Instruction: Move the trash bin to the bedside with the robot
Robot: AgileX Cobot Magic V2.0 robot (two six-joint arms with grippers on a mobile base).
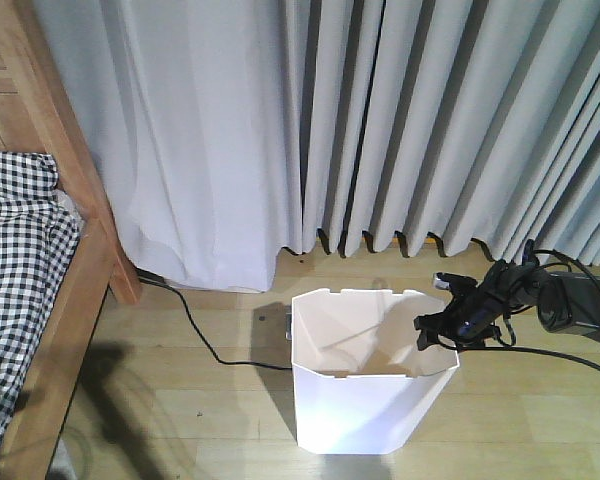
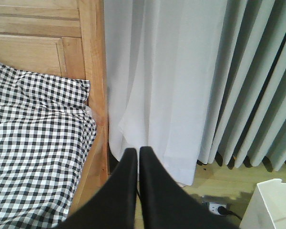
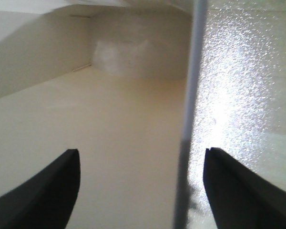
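My right pincer (image 1: 442,335) sat at the rim of the white plastic trash bin with the angular rim (image 1: 365,385), on the bin's right-hand side as the front camera saw it. Its two black fingers (image 3: 47,191) stood wide apart, one on each side of the thin bin wall (image 3: 189,119): the left finger hung over the cream-white inside, the right finger over the speckled floor outside. Neither finger visibly touched the wall, so the pincer straddled the rim without clamping it. The black arm (image 1: 565,305) behind it reached in from the right, with a black cable looping around it.

My left pincer (image 2: 137,160) had its two black fingers pressed together with only a hairline gap, holding nothing. Ahead of it and to its left stood the bed with the light wooden frame (image 2: 93,71) and black-and-white checked bedding (image 2: 33,143). Straight ahead hung the pale grey pleated curtain (image 2: 181,81). Below and to its right a white power socket (image 2: 214,207) lay on the wooden floor, and a corner of the bin showed at the lower right.

The bin stood upright on the light wooden floor (image 1: 180,400), in front of the curtain and well apart from the bed frame, which lay far to the left of my right pincer. A black cord (image 1: 205,340) ran across the floor between bed and bin.
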